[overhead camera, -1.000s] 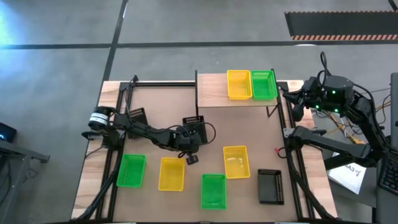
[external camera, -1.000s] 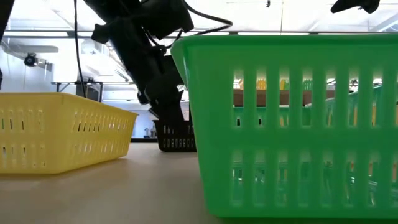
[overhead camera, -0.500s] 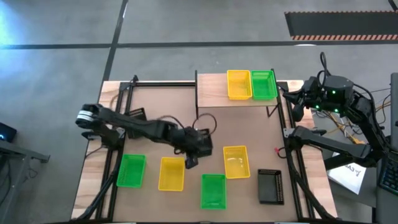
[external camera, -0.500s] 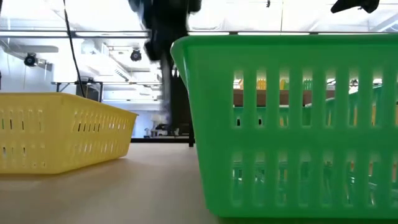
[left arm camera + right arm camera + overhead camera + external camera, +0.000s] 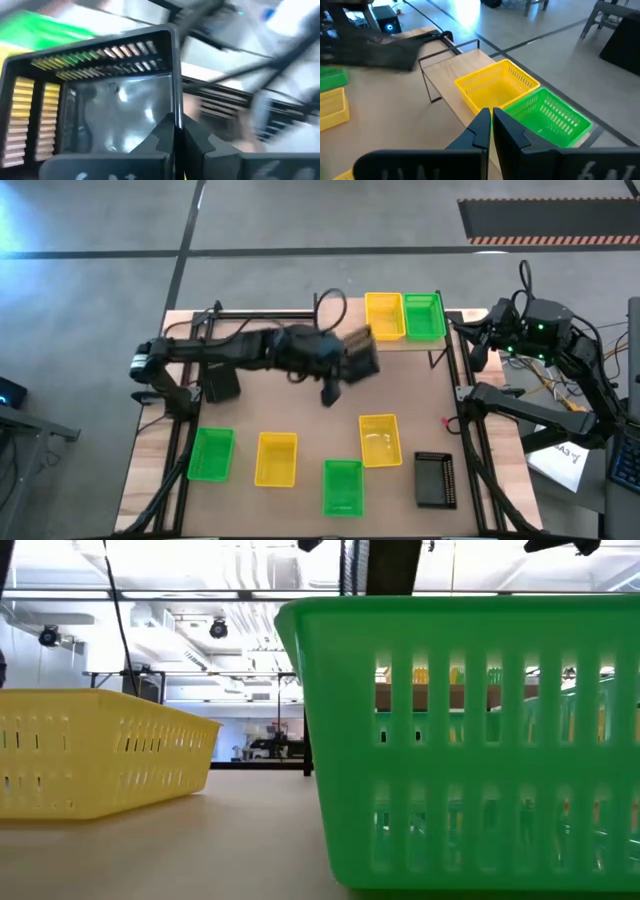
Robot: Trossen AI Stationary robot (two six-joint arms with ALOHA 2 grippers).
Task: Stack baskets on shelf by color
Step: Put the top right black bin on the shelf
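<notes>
My left gripper [image 5: 343, 370] is above the middle of the table, shut on a black basket [image 5: 360, 352] that is in the air just in front of the shelf [image 5: 340, 338]. On the shelf stand a yellow basket [image 5: 384, 315] and a green basket [image 5: 424, 316], side by side. On the table rest two green baskets [image 5: 211, 454] [image 5: 342, 486], two yellow baskets [image 5: 276, 458] [image 5: 379, 439] and two other black baskets [image 5: 435, 479]. My right gripper [image 5: 491, 120] is shut and waits at the table's right edge, beside the shelf. My left gripper holds the black basket by the top rim of one wall [image 5: 176, 107], pinched with one finger [image 5: 162, 137] inside the basket and the other finger [image 5: 196, 136] outside. The basket is lifted clear of the table and looks tilted.
Dark frame rails [image 5: 182, 430] run along the table's left and right sides. The low view is filled by the near green basket [image 5: 470, 740] and a yellow basket [image 5: 100, 750]. Bare shelf board lies left of the yellow basket.
My left gripper has risen from the table's middle and swung toward the far edge and the right, toward the shelf. The black basket it holds, which stood on the table a second ago, is now lifted clear and carried along.
</notes>
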